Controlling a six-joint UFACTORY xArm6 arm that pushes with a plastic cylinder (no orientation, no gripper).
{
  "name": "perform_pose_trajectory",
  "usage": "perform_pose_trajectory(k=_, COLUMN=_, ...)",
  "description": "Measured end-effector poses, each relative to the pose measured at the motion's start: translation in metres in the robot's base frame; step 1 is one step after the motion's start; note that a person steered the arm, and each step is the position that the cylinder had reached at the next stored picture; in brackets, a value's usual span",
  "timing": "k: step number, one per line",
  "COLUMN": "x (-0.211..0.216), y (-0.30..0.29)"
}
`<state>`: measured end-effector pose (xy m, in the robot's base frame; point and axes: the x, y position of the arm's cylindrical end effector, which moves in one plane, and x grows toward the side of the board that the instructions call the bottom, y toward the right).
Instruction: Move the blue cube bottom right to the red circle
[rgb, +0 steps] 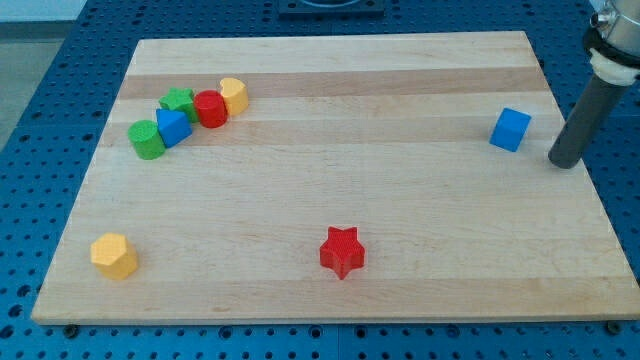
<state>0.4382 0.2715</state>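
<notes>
The blue cube (510, 129) sits alone near the view's right edge of the wooden board (330, 190). My tip (564, 160) is just to the right of it, a small gap apart, slightly lower in the view. The red circle (210, 108) is at the upper left, in a tight cluster with a green star (178, 100), a yellow block (234, 94), a blue triangular block (172, 127) and a green round block (147, 139).
A red star (342, 251) lies at the bottom middle. A yellow hexagonal block (114, 256) lies at the bottom left. A blue perforated table (40, 120) surrounds the board.
</notes>
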Motion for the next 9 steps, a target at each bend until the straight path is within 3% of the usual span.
perform_pose_trajectory(k=3, x=-0.028, y=-0.011)
perform_pose_trajectory(k=9, x=-0.056, y=-0.101)
